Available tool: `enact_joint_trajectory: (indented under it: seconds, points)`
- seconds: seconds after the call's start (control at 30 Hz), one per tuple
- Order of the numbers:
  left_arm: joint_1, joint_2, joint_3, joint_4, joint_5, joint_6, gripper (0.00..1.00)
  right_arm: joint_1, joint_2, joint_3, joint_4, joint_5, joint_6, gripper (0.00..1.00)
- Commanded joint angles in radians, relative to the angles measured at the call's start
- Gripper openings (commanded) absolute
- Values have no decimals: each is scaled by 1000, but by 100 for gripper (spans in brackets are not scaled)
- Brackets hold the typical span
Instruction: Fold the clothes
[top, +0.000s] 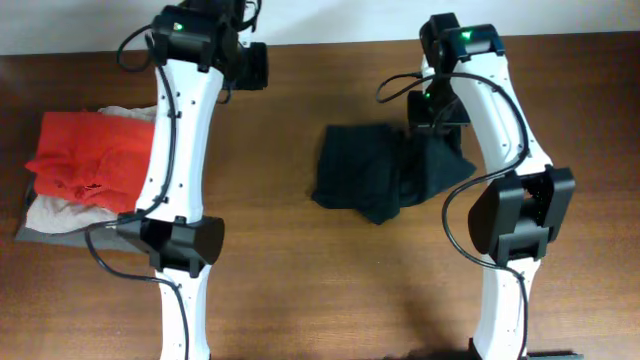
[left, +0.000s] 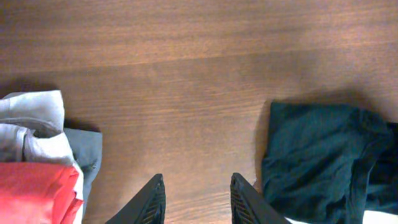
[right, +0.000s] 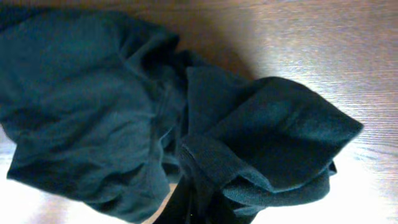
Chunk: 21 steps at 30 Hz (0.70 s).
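The black tee (top: 385, 180) sat bunched centre-right of the overhead frame, no clean fold yet, so I judged most of the job was left. Right gripper (right: 193, 208) was clenched on a raised wad of it. Left gripper (left: 196, 202) was parted & empty over bare table (left: 186, 74). Folded stack (top: 80, 170) lay far left.

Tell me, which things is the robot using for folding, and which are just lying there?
For the job: black shirt, pinched by the right gripper.
Just lying there: red garment; beige and grey garments under it.
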Motion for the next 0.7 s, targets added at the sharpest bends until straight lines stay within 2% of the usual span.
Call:
enact_joint_trajectory:
  seconds: [0.0, 0.07, 0.1, 0.13, 0.17, 0.2, 0.3, 0.47, 0.67]
  points:
    - [-11, -11, 7, -3, -8, 10, 34, -77, -35, 18, 5, 8, 34, 4]
    - [-12, -11, 7, 2, -8, 10, 34, -114, -35, 13, 5, 0, 30, 5]
    - [-16, -11, 7, 4, -8, 10, 34, -139, -35, 6, 4, 1, 24, 11]
    - [-19, -11, 7, 6, -8, 10, 34, -154, -35, 0, 3, -3, 13, 18]
    - [-23, -11, 7, 10, -8, 10, 34, -177, -34, -12, 1, -7, -4, 34]
    - [-26, -11, 7, 15, -8, 10, 34, -202, -32, -26, -1, -7, -13, 47]
    - [-27, -11, 7, 30, -8, 10, 35, -275, -27, -74, 10, -18, -23, 61]
    - [-27, -11, 7, 34, -8, 10, 35, -412, -26, -204, 80, -282, -129, 80]
    - [-27, -11, 7, 53, -8, 10, 35, -466, -26, -423, 253, -360, -127, 91]
